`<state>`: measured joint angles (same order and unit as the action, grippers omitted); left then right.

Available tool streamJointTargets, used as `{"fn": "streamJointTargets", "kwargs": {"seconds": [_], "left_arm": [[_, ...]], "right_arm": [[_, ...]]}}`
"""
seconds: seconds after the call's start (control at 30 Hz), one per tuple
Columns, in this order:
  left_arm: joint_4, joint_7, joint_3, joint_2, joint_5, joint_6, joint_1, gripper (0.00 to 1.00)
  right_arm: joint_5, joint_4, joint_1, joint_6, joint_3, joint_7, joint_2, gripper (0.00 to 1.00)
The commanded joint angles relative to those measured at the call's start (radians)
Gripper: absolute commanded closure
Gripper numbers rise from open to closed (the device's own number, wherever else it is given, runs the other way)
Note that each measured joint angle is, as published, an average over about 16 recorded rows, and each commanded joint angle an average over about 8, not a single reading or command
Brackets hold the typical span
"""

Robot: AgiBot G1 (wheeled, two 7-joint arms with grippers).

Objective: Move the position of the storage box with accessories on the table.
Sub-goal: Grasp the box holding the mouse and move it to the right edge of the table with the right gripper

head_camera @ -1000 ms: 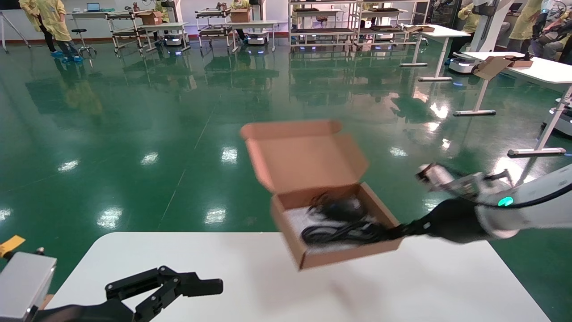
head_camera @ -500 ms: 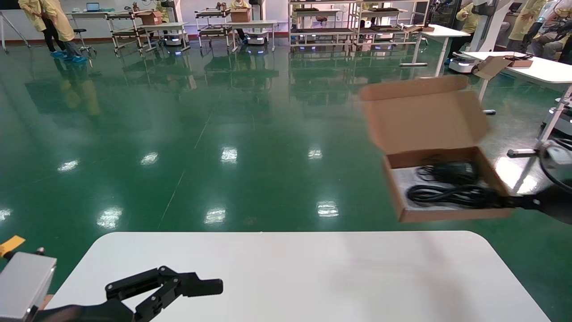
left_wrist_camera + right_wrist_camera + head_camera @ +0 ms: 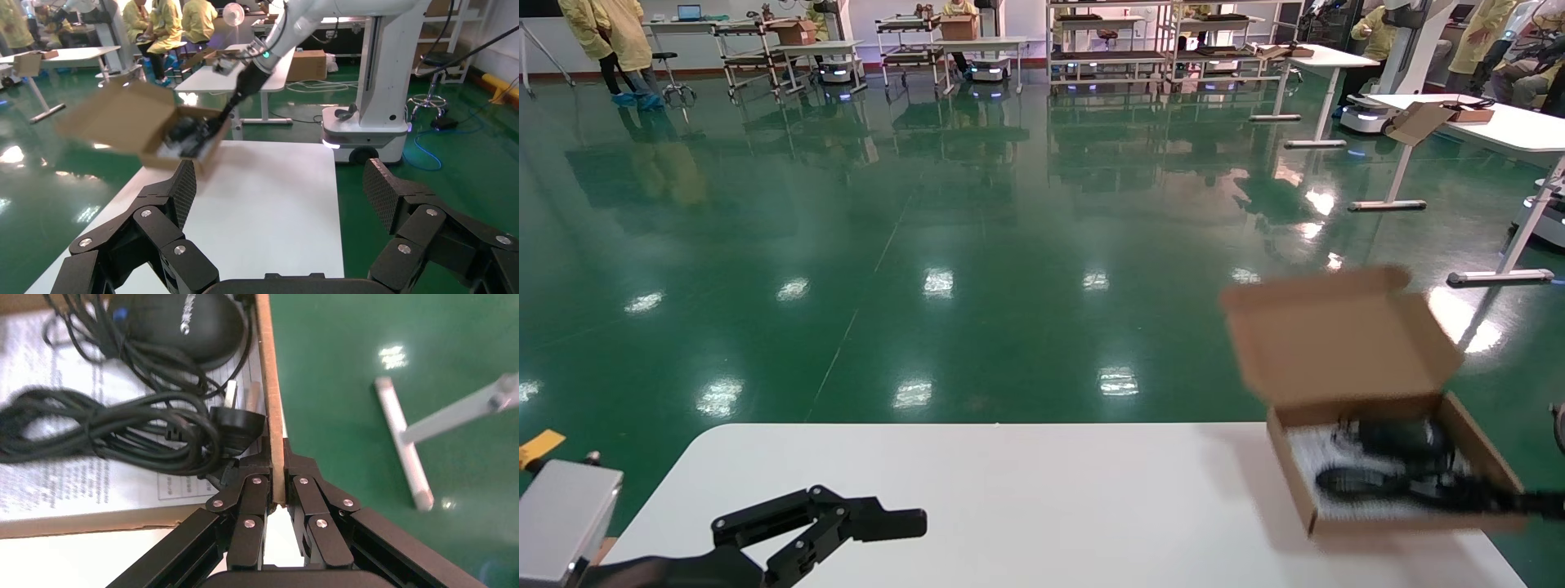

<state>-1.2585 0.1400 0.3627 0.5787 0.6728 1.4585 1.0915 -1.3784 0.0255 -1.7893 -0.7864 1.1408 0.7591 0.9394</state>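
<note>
The head camera looked forward and down over the table (image 3: 1042, 490) toward the hall. The left wrist camera faced across that table at the box (image 3: 177, 131) from afar. The right wrist camera sat close against the same box (image 3: 273, 398), viewing its side wall.

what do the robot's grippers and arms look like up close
Both grippers are matte black with linked finger bars joined by silver rivets. The left gripper has wide pads with a fine dotted grip texture. The right gripper has narrow jaws, and its arm is glossy white with a green light.
</note>
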Motion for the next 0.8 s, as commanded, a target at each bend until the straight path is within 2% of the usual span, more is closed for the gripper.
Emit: {"fn": "streamJointTargets", "kwargs": {"seconds": [0.03, 0.27, 0.67, 0.7, 0.73, 0.8], "left_arm": [[0.000, 0.000, 0.000, 0.000, 0.000, 0.000, 0.000, 0.00], [0.000, 0.000, 0.000, 0.000, 0.000, 0.000, 0.000, 0.00], [0.000, 0.000, 0.000, 0.000, 0.000, 0.000, 0.000, 0.00], [0.000, 0.000, 0.000, 0.000, 0.000, 0.000, 0.000, 0.00], [0.000, 0.000, 0.000, 0.000, 0.000, 0.000, 0.000, 0.00], [0.000, 0.000, 0.000, 0.000, 0.000, 0.000, 0.000, 0.00]], "right_arm": [[0.008, -0.001, 0.031, -0.009, -0.006, -0.003, -0.010, 1.00], [0.035, -0.020, 0.089, 0.009, -0.025, -0.028, -0.025, 1.00], [0.043, -0.038, 0.105, 0.075, -0.031, -0.081, -0.040, 1.00], [0.045, -0.039, 0.105, 0.075, -0.032, -0.083, -0.041, 0.99], [0.046, -0.039, 0.106, 0.074, -0.033, -0.085, -0.041, 0.92], [0.047, -0.039, 0.108, 0.074, -0.034, -0.090, -0.042, 0.67]]}}
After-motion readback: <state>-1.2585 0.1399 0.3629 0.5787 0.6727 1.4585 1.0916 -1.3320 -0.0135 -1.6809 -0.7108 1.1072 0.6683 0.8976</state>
